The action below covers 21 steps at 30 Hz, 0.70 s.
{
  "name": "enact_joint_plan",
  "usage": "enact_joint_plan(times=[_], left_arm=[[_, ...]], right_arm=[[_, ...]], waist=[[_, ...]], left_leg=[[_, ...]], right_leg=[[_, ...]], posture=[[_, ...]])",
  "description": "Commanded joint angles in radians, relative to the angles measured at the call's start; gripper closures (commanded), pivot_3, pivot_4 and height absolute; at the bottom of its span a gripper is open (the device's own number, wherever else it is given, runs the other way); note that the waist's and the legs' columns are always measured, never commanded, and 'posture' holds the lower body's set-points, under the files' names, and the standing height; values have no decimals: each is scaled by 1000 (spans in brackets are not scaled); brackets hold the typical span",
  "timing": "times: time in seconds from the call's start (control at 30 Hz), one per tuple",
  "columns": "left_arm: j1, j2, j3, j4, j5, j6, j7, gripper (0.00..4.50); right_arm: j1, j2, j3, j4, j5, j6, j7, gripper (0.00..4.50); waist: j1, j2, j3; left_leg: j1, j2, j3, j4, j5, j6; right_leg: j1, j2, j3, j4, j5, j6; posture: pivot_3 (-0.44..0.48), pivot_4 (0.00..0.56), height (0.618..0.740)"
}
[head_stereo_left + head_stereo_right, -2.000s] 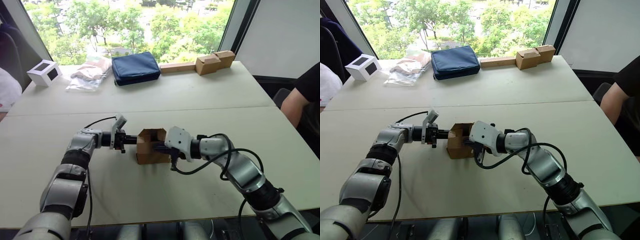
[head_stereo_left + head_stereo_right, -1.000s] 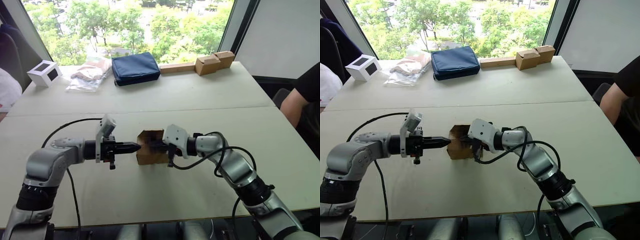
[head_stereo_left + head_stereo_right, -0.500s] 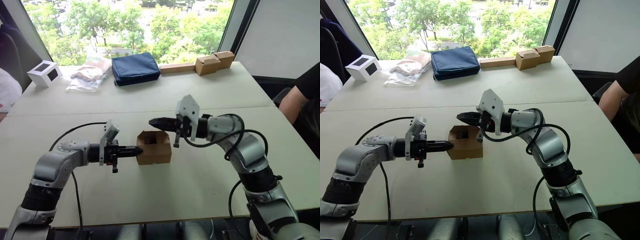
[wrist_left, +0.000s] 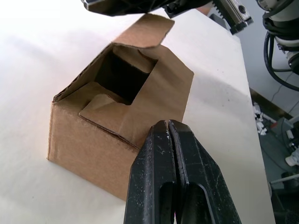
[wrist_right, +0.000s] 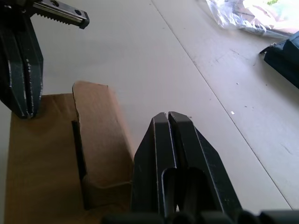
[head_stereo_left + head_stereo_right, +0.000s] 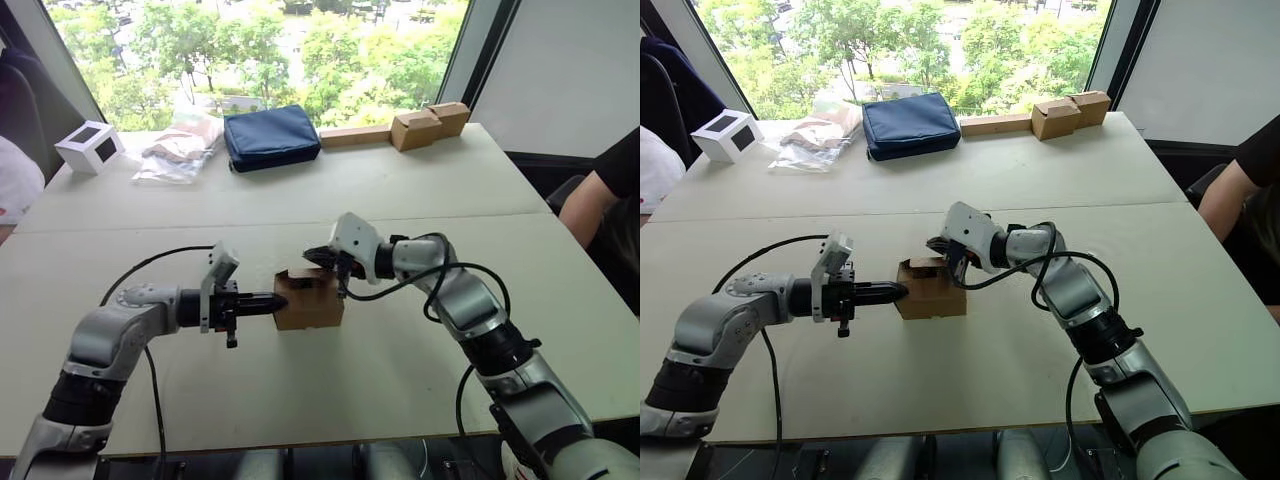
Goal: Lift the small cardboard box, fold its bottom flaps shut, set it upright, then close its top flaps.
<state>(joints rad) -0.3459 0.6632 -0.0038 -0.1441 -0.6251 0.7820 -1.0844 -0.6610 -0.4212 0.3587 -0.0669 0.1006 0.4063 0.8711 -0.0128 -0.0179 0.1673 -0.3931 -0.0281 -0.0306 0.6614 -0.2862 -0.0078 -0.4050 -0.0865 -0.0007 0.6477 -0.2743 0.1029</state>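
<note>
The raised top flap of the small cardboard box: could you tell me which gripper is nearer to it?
Right. The right gripper is at the raised top flap, on the far side of the small cardboard box; the left gripper is lower, against the box's left side.

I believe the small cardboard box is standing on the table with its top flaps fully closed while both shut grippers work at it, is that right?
Not quite: the top flaps are not fully closed. The left wrist view shows a dark opening in the top, with one flap raised. The rest holds: the small cardboard box stands on the table, the shut left gripper at its side and the shut right gripper at its top.
</note>
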Motion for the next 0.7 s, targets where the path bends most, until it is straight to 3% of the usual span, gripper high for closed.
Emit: enact_joint_plan(times=[0.03,0.3,0.7], left_arm=[[-7,6,29,-8,-15,6,18,4469],[-116,-32,120,56,-122,62,50,4469],[-157,-144,24,157,-11,-19,116,4469]], right_arm=[[17,-7,-6,-78,16,14,19,4500],[32,-4,-7,-88,-5,29,10,4500],[55,-14,-27,-151,14,62,9,4500]], waist=[[0,0,0],[1,0,0],[0,0,0]], left_leg=[[0,0,0,0,0,0],[0,0,0,0,0,0],[0,0,0,0,0,0]], right_leg=[[0,0,0,0,0,0],[0,0,-1,0,0,0],[0,3,0,0,0,0]], posture=[[0,150,737],[0,150,737],[0,150,737]])
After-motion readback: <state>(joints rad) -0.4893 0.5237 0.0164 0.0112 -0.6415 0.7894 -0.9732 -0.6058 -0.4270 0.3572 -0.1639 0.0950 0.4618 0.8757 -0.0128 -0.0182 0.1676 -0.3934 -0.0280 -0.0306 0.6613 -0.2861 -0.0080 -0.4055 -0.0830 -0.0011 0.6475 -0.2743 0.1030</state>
